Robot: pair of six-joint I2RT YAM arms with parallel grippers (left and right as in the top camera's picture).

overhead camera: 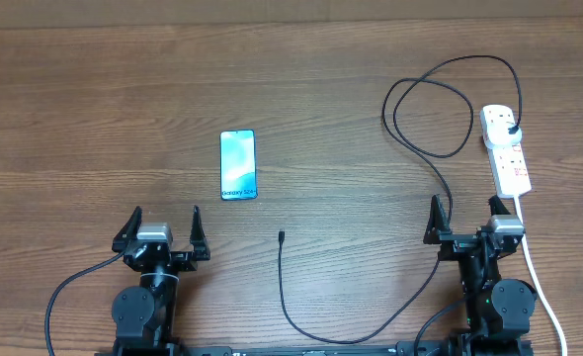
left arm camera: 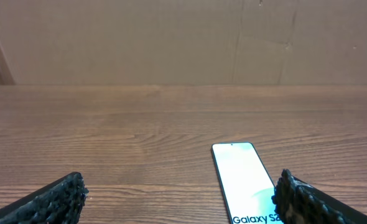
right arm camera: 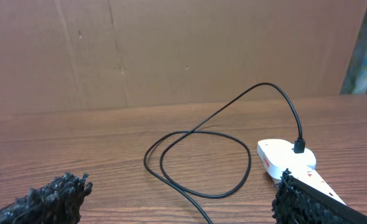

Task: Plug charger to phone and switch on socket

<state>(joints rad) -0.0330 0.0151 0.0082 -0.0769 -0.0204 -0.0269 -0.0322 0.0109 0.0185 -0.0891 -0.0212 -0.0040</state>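
Observation:
The phone (overhead camera: 238, 165) lies flat on the wooden table with its teal screen up, also showing in the left wrist view (left arm camera: 242, 180). My left gripper (overhead camera: 164, 222) stands open just below and left of it, holding nothing. The charger cable (overhead camera: 433, 109) loops across the right side, its black plug (overhead camera: 512, 130) seated in the far outlet of the white socket (overhead camera: 506, 148). Its connector tip (overhead camera: 282, 235) lies loose near the table's middle. My right gripper (overhead camera: 465, 210) is open and empty below the socket (right arm camera: 286, 158), with the cable loop (right arm camera: 196, 162) ahead of it.
A white cord (overhead camera: 539, 272) runs from the socket down past the right arm. The black cable (overhead camera: 301, 321) trails along the front edge between the two arm bases. A cardboard wall (right arm camera: 183, 50) backs the table.

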